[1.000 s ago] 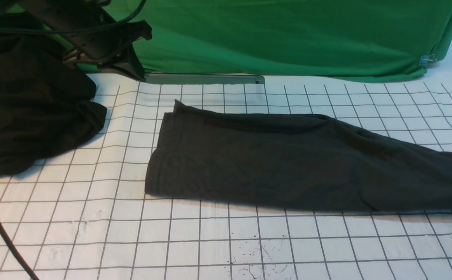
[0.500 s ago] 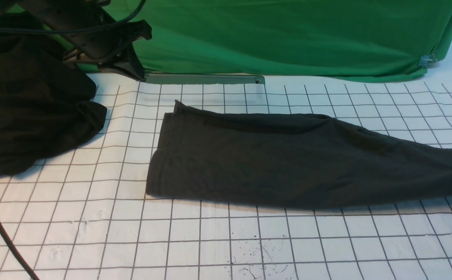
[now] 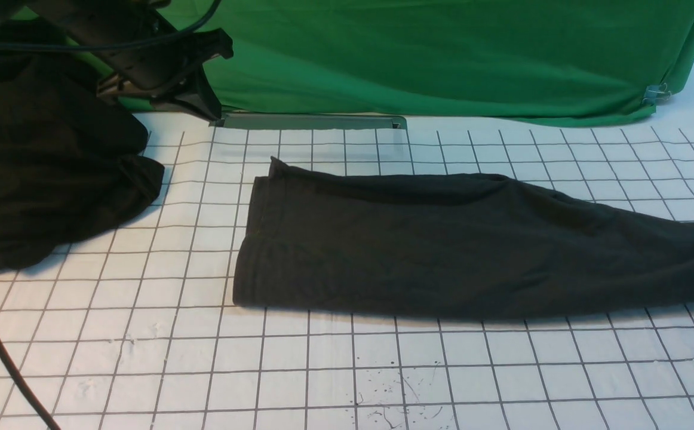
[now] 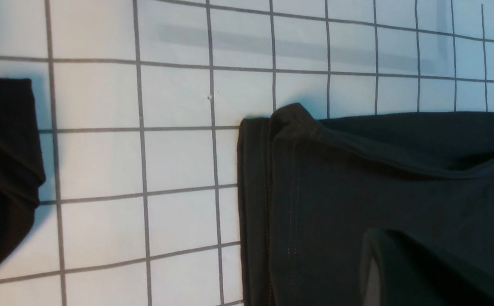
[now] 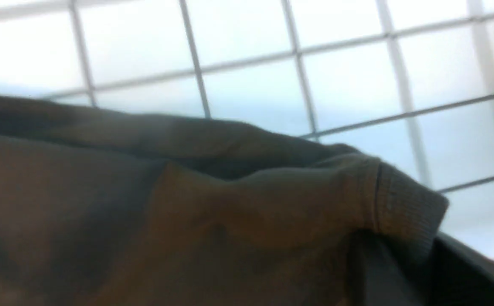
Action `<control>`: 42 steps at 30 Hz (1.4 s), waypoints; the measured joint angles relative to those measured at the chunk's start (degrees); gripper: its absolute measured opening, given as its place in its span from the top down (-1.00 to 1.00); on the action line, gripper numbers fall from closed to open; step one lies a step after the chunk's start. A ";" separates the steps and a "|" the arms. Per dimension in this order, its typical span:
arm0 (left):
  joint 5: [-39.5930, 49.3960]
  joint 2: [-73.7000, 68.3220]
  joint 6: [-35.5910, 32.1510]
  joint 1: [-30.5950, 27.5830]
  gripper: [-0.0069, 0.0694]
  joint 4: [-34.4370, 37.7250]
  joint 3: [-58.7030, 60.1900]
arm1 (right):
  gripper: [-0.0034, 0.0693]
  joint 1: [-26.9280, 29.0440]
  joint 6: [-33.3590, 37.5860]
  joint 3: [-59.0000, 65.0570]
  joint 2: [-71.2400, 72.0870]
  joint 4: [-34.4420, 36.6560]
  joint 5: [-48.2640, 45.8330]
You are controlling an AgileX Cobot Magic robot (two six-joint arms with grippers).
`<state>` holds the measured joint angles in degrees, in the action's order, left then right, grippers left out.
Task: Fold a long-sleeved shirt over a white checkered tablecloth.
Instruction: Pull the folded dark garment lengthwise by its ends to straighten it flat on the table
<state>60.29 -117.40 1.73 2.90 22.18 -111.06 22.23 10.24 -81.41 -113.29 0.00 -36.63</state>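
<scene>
Checking front view: your shirt [image 3: 395,251] lies long and flat across the middle of the checkered tablecloth [image 3: 275,370], doubled over, its far end running out of frame on the right. Your left gripper [image 3: 214,121] is clenched with nothing in it, off the shirt, above the tablecloth near the green cloth [image 3: 442,60]. Black heap of cloth [image 3: 54,155] sits on your left, apart from the shirt

Left wrist view: you see the shirt's stitched hem end, a small peak at its corner, with the blurred gripper over the fabric. Part of the black heap shows too

Right wrist view: your right gripper [image 5: 415,263] is at a stitched end of the shirt, blurred and partly hidden by fabric; can't tell you whether it's grasping or released
</scene>
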 joint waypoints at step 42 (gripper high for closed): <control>4.72 -5.65 -3.67 8.50 0.82 2.65 0.18 | 0.88 0.00 -3.38 -2.10 14.01 2.23 -30.99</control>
<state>65.00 -123.05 -1.94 11.40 24.83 -110.88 22.23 6.86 -83.50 -99.28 2.23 -67.62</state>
